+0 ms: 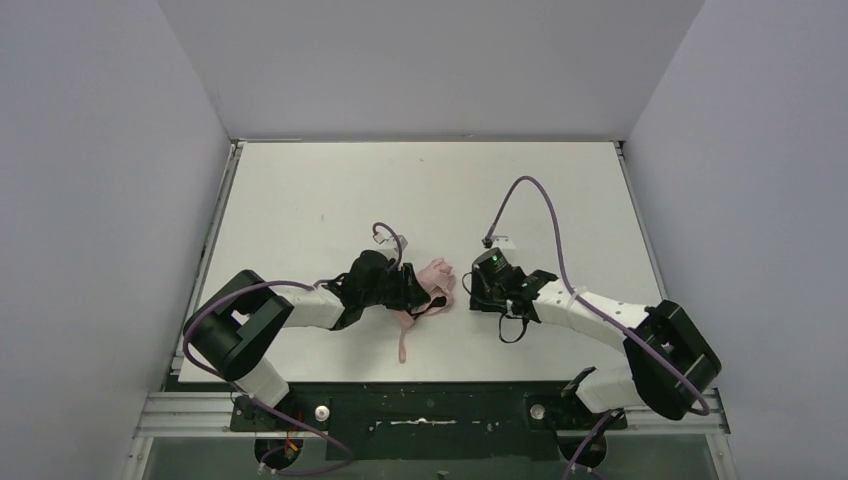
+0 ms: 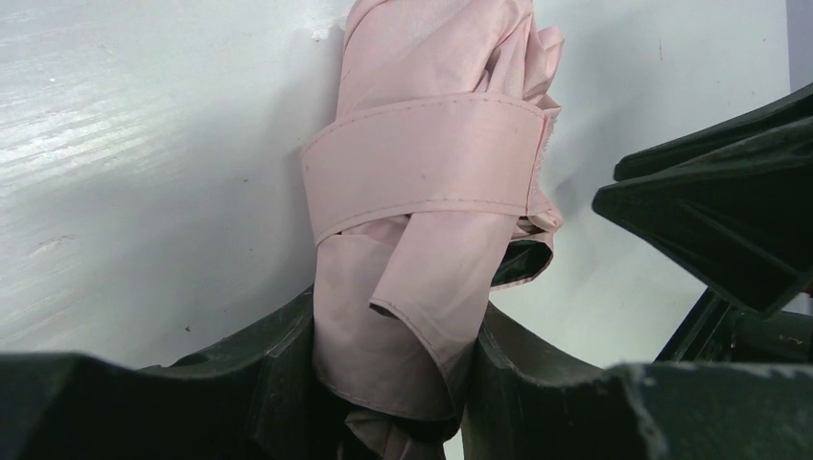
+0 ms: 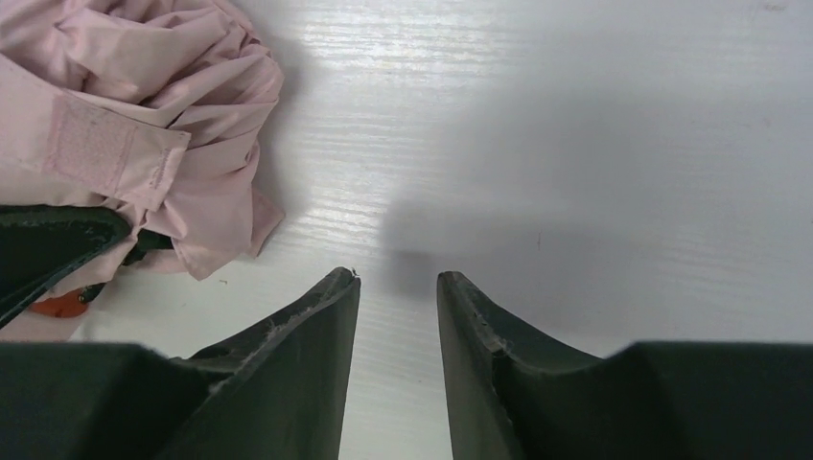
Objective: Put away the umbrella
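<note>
left gripper point(image 2: 388, 335) grasps the folded pale pink fabric umbrella point(image 2: 431, 163); right gripper point(image 3: 398, 287) stands released, empty, just beside it.

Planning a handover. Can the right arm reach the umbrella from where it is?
Probably yes: the right gripper is open and empty, close beside the umbrella, with only bare table between; the left gripper holds it.

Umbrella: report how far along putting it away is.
Partly done: the umbrella is collapsed and its strap is wrapped round the fabric. In hand: the left gripper clamps the bundle; the right gripper stands open and empty beside it. Left: it is on the table; whether the strap is fastened is unclear; no storage spot shows.
</note>
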